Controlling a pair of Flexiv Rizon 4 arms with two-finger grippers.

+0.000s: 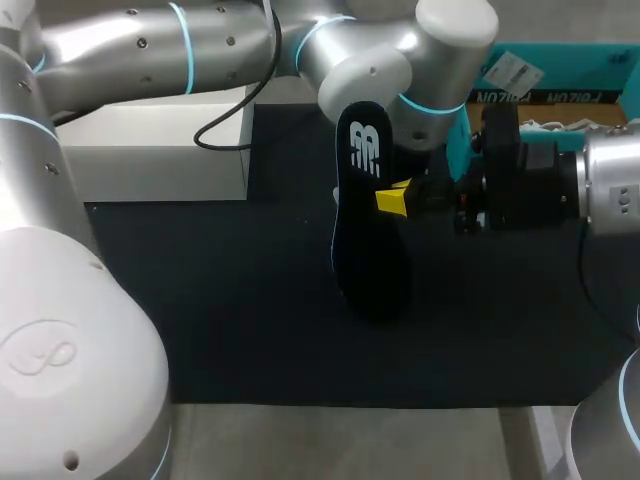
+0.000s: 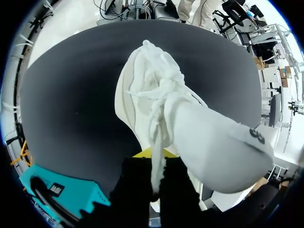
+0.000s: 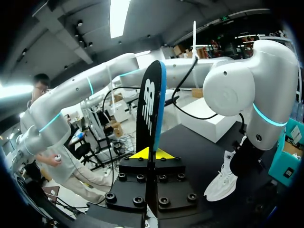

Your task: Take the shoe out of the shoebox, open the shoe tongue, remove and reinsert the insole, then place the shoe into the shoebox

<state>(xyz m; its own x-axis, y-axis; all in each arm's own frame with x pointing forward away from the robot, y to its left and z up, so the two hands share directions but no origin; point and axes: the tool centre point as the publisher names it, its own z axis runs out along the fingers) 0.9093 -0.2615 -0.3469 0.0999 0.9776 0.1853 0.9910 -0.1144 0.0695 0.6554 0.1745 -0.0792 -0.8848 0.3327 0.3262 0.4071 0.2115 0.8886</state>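
Since the shoe (image 2: 190, 128) rests on the mat outside the shoebox (image 1: 560, 75) and the right gripper (image 1: 395, 198) pinches the loose insole (image 1: 368, 215), reinsertion and reboxing seem to remain.

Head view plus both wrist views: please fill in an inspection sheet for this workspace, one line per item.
Surface: a dark mat covers the table.
Job's things: black insole held upright above the mat; white shoe with loose laces; teal shoebox at the back right.
Clutter: white box at the back left.
Claws: right claw shut on the insole; left claw shut on the shoe.
Cables: black cable loops down over the white box.
Surroundings: a person, chairs and lab equipment around the table.
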